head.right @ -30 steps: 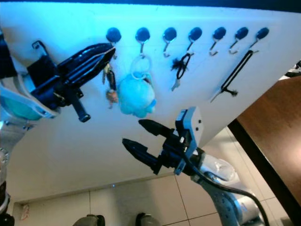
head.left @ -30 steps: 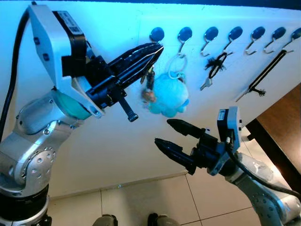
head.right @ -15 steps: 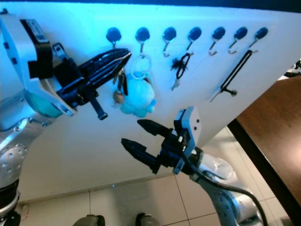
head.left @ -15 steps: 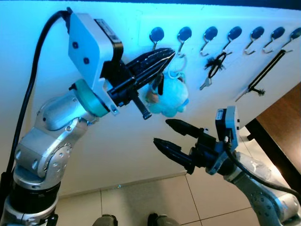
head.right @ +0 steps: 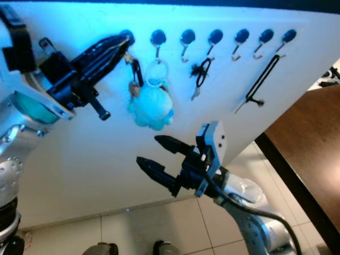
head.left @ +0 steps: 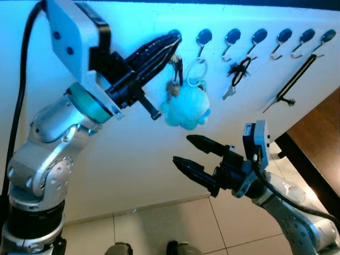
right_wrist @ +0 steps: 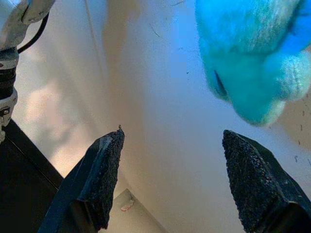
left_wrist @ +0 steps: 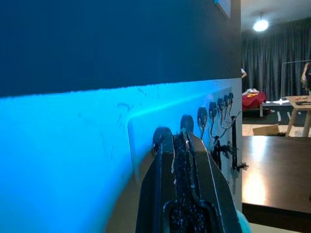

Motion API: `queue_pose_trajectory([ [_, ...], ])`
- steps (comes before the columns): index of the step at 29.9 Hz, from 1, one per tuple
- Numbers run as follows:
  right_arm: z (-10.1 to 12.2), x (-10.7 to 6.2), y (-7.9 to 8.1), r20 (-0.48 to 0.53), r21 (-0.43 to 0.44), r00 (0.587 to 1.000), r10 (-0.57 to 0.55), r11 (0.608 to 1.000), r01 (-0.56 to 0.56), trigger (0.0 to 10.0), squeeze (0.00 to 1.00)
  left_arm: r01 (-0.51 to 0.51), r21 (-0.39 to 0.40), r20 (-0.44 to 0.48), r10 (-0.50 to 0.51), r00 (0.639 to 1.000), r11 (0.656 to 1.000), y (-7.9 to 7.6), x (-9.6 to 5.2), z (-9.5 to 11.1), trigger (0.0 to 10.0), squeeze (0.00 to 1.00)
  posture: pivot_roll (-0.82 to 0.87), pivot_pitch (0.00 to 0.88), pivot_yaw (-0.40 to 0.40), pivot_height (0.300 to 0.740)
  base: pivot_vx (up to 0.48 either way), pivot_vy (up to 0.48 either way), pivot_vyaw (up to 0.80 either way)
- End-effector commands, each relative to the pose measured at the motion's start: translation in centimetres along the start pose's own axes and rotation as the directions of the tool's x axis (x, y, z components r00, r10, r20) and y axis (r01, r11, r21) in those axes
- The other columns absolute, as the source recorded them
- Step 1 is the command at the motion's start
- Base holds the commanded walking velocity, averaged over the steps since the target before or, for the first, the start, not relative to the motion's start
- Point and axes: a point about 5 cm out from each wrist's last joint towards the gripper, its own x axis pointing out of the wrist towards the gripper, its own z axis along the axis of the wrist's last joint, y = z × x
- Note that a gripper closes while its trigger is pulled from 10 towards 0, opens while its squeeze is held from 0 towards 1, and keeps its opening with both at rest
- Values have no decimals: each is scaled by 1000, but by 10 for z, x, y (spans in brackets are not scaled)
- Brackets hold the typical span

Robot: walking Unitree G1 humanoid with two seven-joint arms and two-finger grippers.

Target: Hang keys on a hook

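At the far-left hook [head.left: 174, 36] on the wall rail, our left gripper [head.left: 171, 43] has shifted sideways from half a second ago, when it sat further right in front of the blue plush [head.left: 186, 106]; its fingers are pressed together on the ring of the keys [head.left: 176, 68], which dangle just below the tips, so we judge the ring is about to be slipped on. Our right gripper [head.left: 187, 150] stays low and near with fingers spread, empty, and we can read no writing anywhere.
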Motion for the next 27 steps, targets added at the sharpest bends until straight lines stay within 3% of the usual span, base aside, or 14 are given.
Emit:
queue_pose_trajectory([
  [1, -2, -3, 0, -8, 4, 1000, -3, 1000, 3, 10000, 0, 35, -10, -21, -35, 999, 999, -5, -4, -2, 10000, 0, 16, 92, -5, 740, 0, 0, 0],
  [15, -1, -3, 1, -11, 4, 1000, -3, 1000, 3, 10000, 0, 116, -13, -97, -117, 988, 993, -18, -9, -15, 10000, 0, 10, 101, -8, 740, 0, 0, 0],
  [27, -2, -2, 1, -10, 5, 1000, -3, 1000, 3, 10000, 0, 69, -17, 9, -69, 998, 997, -14, 5, -1, 10000, 0, 15, 100, -6, 740, 0, 0, 0],
])
